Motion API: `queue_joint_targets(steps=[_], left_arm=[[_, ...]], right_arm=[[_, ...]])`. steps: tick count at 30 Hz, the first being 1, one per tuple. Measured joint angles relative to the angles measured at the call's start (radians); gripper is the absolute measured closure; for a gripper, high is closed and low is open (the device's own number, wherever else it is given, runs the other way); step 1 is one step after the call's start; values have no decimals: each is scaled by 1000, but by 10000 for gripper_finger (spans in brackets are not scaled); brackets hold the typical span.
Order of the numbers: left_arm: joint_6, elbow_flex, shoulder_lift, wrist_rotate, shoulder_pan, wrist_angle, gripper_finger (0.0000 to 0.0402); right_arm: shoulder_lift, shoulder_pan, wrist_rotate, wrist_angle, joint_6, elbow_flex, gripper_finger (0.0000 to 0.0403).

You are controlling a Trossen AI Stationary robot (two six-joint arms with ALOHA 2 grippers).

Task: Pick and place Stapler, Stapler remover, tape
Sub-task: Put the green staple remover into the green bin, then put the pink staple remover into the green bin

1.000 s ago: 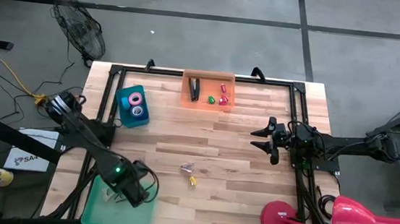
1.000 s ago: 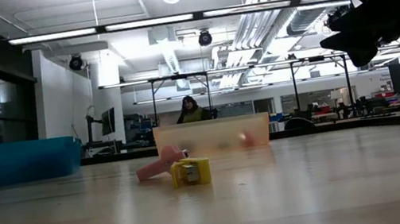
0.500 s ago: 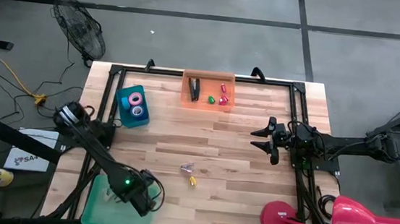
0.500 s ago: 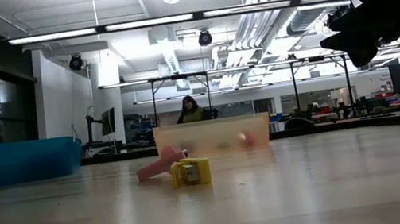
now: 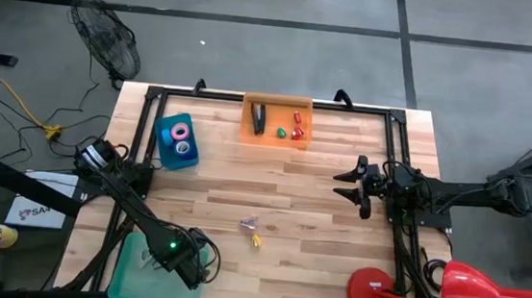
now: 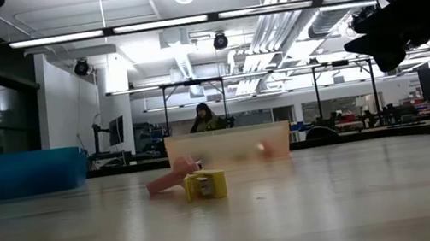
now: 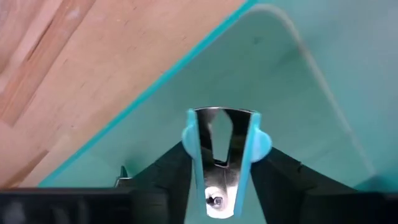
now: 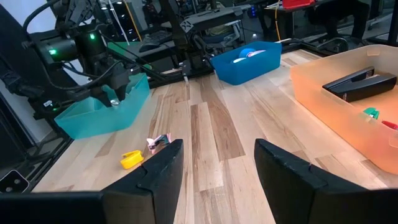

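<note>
On the wooden worktop [image 5: 319,202], the left pincer [image 5: 190,270] hangs over the teal tray [image 5: 129,277], clenched around a light-blue staple remover [image 7: 221,162] held between its fingers. The right pincer [image 5: 348,187] hovers released over the worktop's far side from the left one. Well beyond the left pincer stands the orange bin [image 5: 276,120] with the black stapler [image 5: 259,118] inside; the blue bin [image 5: 176,141] nearer it holds tape rolls [image 5: 182,133]. Pink and yellow staple removers [image 5: 252,231] lie between the two pincers.
</note>
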Motion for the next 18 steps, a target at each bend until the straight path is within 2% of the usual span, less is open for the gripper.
queue_joint_targets(steps=[7,16,18], left_arm=[[20,0,0,33,2,3,198],[34,4,-28,103,2,-3,189],[35,34,-45,77,2,-43,189]], right_arm=[[0,0,0,0,0,0,214],[0,0,0,0,0,0,214],[0,0,0,0,0,0,214]])
